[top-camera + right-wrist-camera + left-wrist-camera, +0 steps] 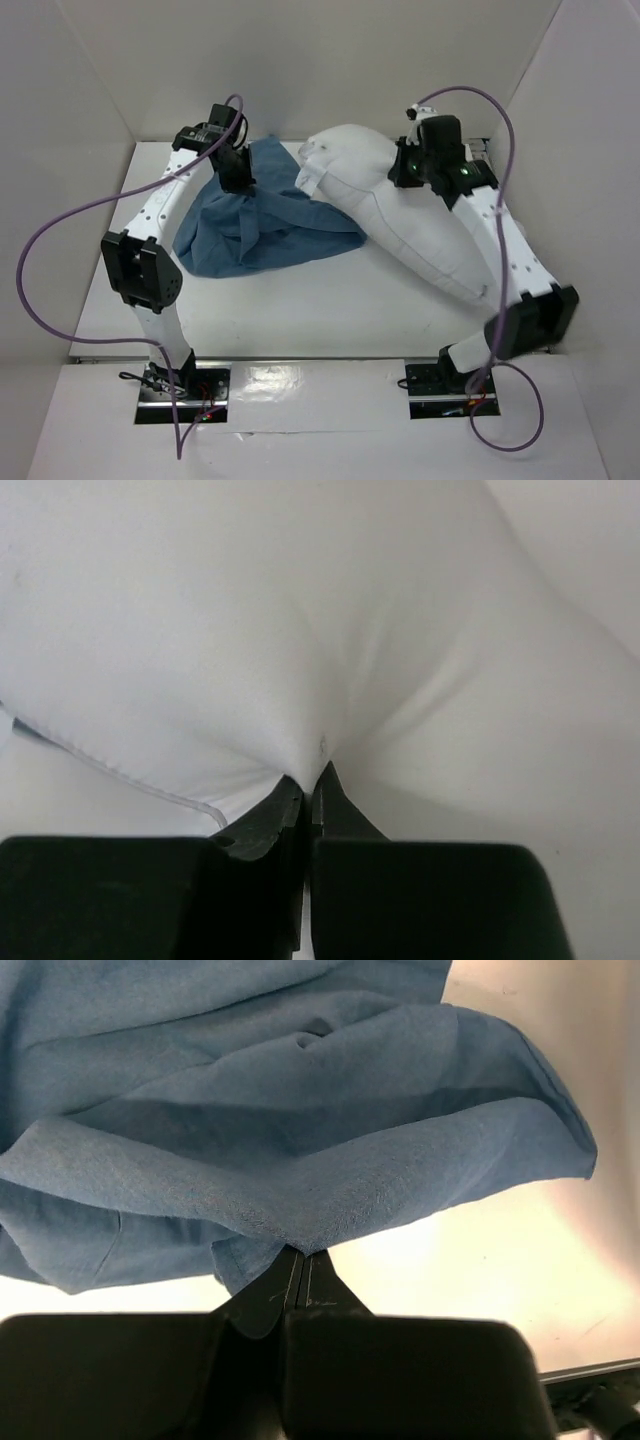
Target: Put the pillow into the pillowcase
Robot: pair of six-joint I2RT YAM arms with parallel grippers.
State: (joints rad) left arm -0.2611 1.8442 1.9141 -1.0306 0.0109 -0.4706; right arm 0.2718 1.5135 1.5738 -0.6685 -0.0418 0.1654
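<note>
The white pillow (pixel 400 215) extends diagonally over the right half of the table, its pointed corner toward the back middle. My right gripper (pixel 408 170) holds its upper part up above the table, shut on a pinch of the pillow (pixel 300 630) fabric at the right gripper's (pixel 312 778) tips. The dusty-blue pillowcase (pixel 265 220) lies crumpled at the back left, its right edge touching the pillow. My left gripper (pixel 240 178) holds the cloth's upper part up above the table. The wrist view shows the left gripper (pixel 300 1255) shut on a fold of the pillowcase (pixel 300 1110).
White walls (pixel 330 60) close in the back and both sides of the table. Purple cables (pixel 60 230) loop from both arms. Bare white tabletop (pixel 320 300) stretches in front of the cloth and pillow.
</note>
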